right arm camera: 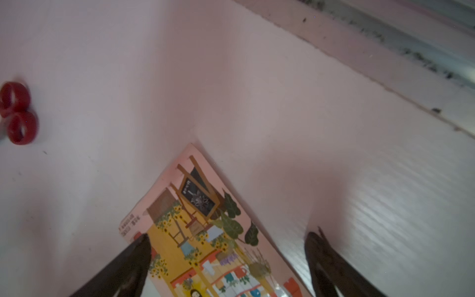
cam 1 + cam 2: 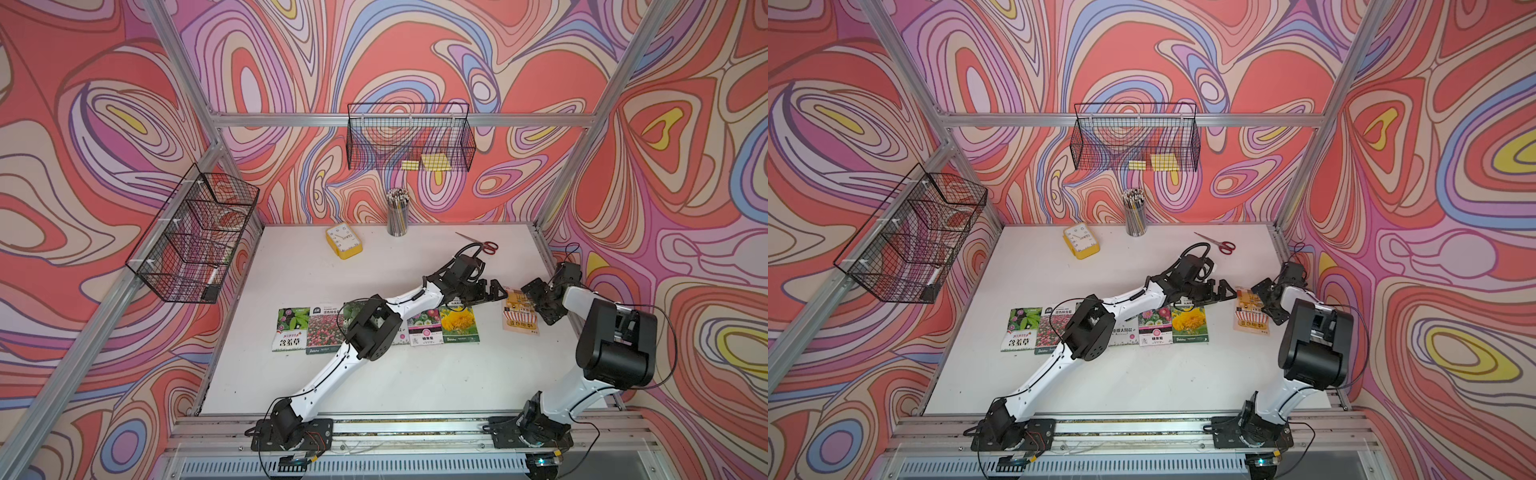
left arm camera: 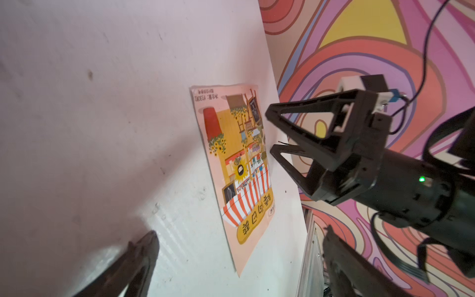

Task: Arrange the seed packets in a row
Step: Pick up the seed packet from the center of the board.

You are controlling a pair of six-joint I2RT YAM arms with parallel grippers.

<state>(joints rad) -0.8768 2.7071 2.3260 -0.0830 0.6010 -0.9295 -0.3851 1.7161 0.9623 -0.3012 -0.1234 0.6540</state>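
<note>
Containers first: black wire basket (image 2: pixel 409 137) hung on the back wall, two yellow sticky-note pads (image 2: pixel 434 161) sitting in its right half. Second wire basket (image 2: pixel 195 237) on the left wall, split into compartments, with a white marker-looking thing (image 2: pixel 213 274) in the nearest one and the rest too murky to call. Mesh pencil cup (image 2: pixel 397 220) at the back of the table (image 2: pixel 291 386), crammed full of pencils. Now the seed packets (image 2: pixel 459 326): a row laid side by side across the middle of the table, long sides running front to back, label bands at the near end, partly hidden under the left arm. Odd one out is the shop-picture packet (image 2: pixel 517 318), lying flat off to the right of the row near the table's right edge, long axis roughly front to back, slightly skewed, title end toward the robot. As for the left gripper (image 2: pixel 500 293), spread wide, holding nothing, hovering just beside that packet. Same for the right gripper (image 1: pixel 231 237): wide open, straddling the packet's far end, one finger (image 1: pixel 138 254) over a corner, the other over bare table, nothing gripped; contact impossible to tell.
</note>
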